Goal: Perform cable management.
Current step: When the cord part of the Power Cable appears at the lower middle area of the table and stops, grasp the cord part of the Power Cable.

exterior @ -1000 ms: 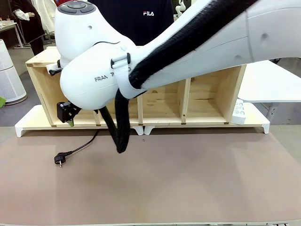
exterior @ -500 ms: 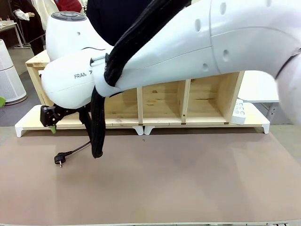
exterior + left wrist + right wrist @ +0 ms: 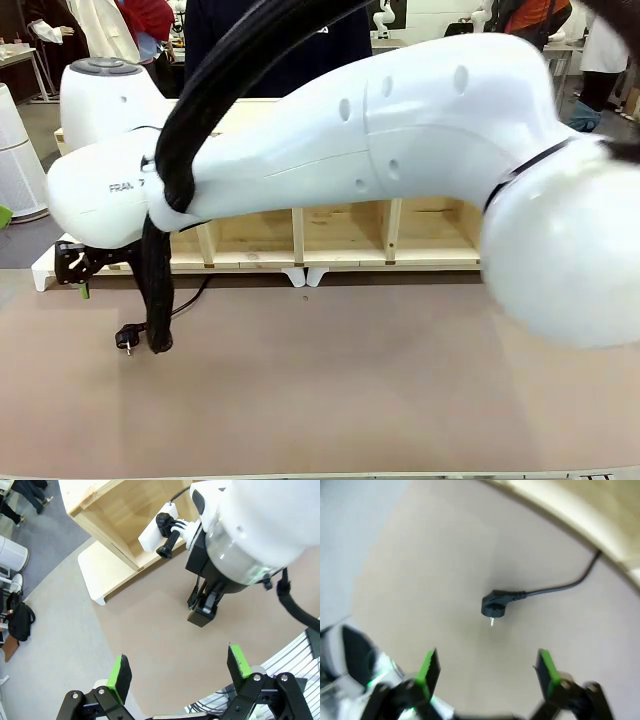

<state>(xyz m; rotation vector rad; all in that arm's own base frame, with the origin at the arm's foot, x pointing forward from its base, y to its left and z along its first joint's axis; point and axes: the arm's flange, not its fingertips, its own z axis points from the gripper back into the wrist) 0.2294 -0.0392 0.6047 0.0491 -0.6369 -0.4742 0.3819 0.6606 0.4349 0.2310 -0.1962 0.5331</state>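
Black and thin, the cable (image 3: 127,338) lies flat on the brown table (image 3: 380,390), over on the robot's left side. Its round plug (image 3: 495,605) rests on the table with a small metal pin sticking out. From the plug, the cord runs off toward the wooden shelf (image 3: 340,230) at the back of the table and goes out of sight at the shelf's bottom edge. The big white right arm (image 3: 380,150) reaches all the way across the table to that side. In the front view, the right gripper (image 3: 80,282) hangs low in front of the shelf's left end, near the plug and a little up and to the left of it in the picture. It does not touch the cable. In the right wrist view, the right gripper's two green pads (image 3: 427,667) are spread wide apart with nothing between them. The plug sits on the table out ahead of them, about in line with the gap. A thick black hose (image 3: 155,290) droops from the right arm, and its low end is just beside the plug in the front view. In the left wrist view, the left gripper (image 3: 180,667) hangs high over the table's edge. Its green pads are wide apart too, and it holds nothing.
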